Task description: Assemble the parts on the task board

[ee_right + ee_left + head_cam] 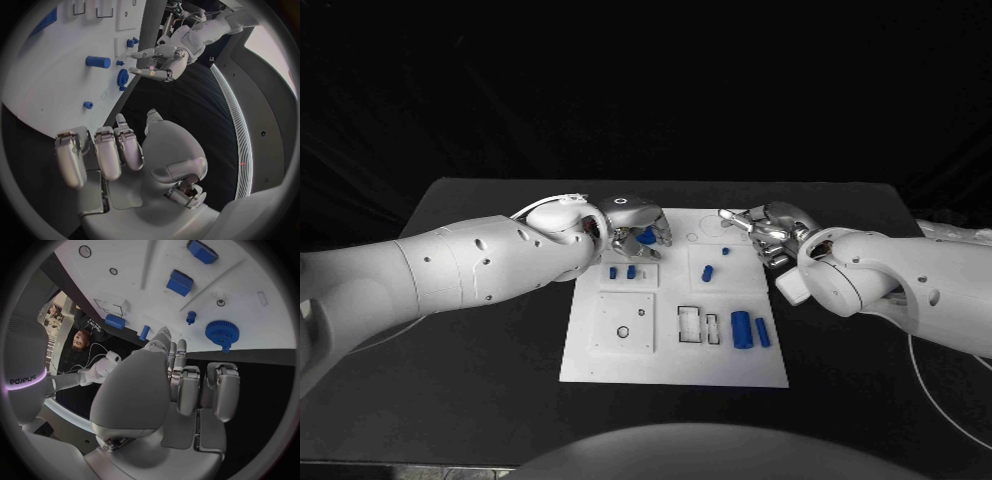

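Observation:
The white task board (pixel 672 362) lies in the middle of the black table. A blue gear (pixel 646 237) stands near its far edge, also seen in the left wrist view (pixel 219 332) and the right wrist view (pixel 122 78). My left hand (pixel 632 220) hovers just beside the gear, fingers loosely bent (pixel 187 385), holding nothing. My right hand (pixel 769 230) hangs over the board's far right corner, its fingers (pixel 94 155) apart and empty. Small blue pegs (pixel 708 272) and two blocks (pixel 620 271) sit mid-board. Two blue cylinders (pixel 741 330) lie at the near right.
The board has a square recessed plate (pixel 626 322) with small holes at the near left and rectangular slots (pixel 692 324) next to the cylinders. Bare black table (pixel 473 350) runs on both sides of the board. My left hand (pixel 159 62) appears across from the right wrist.

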`<state>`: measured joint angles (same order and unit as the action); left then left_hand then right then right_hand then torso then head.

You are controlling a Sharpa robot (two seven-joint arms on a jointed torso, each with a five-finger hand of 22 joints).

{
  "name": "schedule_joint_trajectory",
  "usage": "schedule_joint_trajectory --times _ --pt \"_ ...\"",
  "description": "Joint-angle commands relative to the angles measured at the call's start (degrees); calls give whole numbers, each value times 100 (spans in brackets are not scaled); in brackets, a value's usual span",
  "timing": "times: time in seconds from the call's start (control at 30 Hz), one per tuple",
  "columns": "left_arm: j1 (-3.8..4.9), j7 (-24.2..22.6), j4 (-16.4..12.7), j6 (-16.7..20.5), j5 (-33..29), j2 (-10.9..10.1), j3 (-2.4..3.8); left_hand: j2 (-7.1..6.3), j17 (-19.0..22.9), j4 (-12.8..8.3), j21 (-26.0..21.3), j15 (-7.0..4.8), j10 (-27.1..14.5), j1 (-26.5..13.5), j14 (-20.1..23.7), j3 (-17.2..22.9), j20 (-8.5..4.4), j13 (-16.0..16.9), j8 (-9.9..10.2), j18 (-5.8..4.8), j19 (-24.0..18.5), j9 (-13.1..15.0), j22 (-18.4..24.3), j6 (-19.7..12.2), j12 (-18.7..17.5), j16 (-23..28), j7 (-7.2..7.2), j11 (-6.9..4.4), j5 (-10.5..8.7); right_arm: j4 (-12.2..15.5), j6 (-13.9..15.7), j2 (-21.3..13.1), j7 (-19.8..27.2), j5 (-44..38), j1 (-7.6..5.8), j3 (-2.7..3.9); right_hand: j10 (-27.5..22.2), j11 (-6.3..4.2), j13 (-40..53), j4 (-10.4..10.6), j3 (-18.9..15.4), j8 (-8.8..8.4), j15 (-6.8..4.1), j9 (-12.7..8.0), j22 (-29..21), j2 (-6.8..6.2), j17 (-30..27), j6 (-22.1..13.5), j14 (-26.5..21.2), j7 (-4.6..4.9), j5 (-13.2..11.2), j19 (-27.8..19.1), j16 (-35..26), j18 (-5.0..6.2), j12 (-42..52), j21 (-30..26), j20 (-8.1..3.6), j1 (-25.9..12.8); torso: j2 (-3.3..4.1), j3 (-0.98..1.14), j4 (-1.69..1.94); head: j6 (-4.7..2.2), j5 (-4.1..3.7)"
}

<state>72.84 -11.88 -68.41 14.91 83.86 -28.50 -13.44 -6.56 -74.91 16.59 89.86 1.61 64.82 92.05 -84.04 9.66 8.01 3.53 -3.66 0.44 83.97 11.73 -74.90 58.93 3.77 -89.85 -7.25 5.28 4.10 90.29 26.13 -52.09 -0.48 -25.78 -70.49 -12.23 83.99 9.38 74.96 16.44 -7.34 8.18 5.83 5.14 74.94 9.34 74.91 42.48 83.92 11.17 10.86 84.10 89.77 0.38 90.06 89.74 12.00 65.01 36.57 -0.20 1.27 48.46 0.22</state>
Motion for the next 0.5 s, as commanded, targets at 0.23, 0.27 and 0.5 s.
schedule_joint_trajectory --times 0.23,0.27,0.5 --pt "-35 634 76 -119 261 86 4 6 -1509 -10 14 37 -297 243 -596 202 -3 -8 1 -44 603 -143 -1510 -120 -30 -15 -33 1 -21 11 -24 -3 75 -94 4 0 601 15 1504 7 -42 16 39 7 1506 39 1509 56 608 231 27 590 23 -38 -6 26 46 26 4 3 -5 -13 10" --pt "-38 674 83 -111 268 95 3 11 -1509 -11 14 37 -310 258 -596 220 -3 -8 0 -44 603 -151 -1510 -122 -29 -15 -33 0 -20 12 -28 -4 72 -94 4 0 601 15 1504 7 -42 16 39 7 1506 39 1509 56 608 231 27 590 23 -38 -6 26 46 26 4 2 -5 -11 10" --pt "-74 908 121 -177 331 153 -3 10 -1509 -14 14 38 -363 309 -596 283 -2 -9 -2 -44 603 -183 -1510 -137 -29 -15 -33 -2 -21 23 -44 -2 55 -92 4 0 601 15 1504 7 -42 16 39 7 1506 39 1509 56 608 231 27 590 23 -38 -6 26 46 26 3 0 -5 -7 9"
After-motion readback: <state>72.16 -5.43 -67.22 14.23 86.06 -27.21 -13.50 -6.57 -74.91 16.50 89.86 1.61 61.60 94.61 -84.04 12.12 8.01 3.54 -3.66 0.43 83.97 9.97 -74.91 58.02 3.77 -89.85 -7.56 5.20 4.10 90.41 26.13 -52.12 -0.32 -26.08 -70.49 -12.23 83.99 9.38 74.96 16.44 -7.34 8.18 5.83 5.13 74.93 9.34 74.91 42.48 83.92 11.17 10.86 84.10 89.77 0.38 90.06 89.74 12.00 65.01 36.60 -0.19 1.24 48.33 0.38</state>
